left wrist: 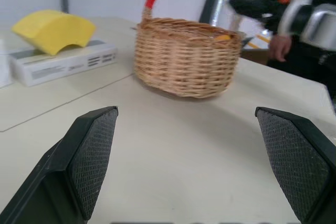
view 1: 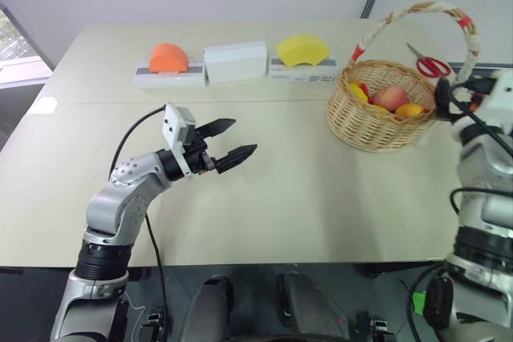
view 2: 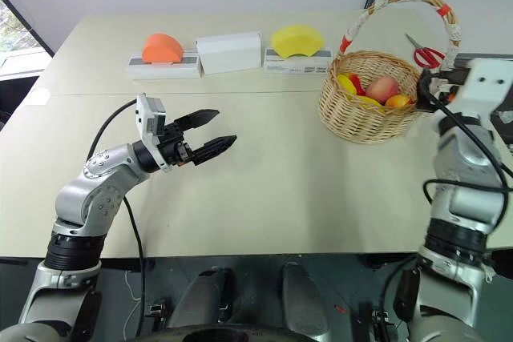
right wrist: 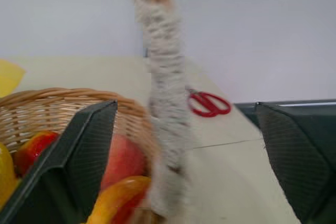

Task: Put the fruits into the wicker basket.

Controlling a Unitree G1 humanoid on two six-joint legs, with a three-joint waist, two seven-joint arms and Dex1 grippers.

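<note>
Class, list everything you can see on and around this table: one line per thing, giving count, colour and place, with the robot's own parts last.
Round woven wicker basket: one, light tan, handle wrapped white with red bands, right side of table.
Glossy toy fruits: four, pink peach, yellow lemon, red fruit with some yellow, red-and-yellow mango, inside the basket.
Orange wedge on white block: one, far side, left.
White rectangular box: one, far side, middle.
Yellow wedge on white block: one, far side, beside the basket.
Red-handled scissors: one, behind the basket.
Beige table: one.
Left gripper: black fingers, open, above mid-table.
Right gripper: open, by the basket's handle.
</note>
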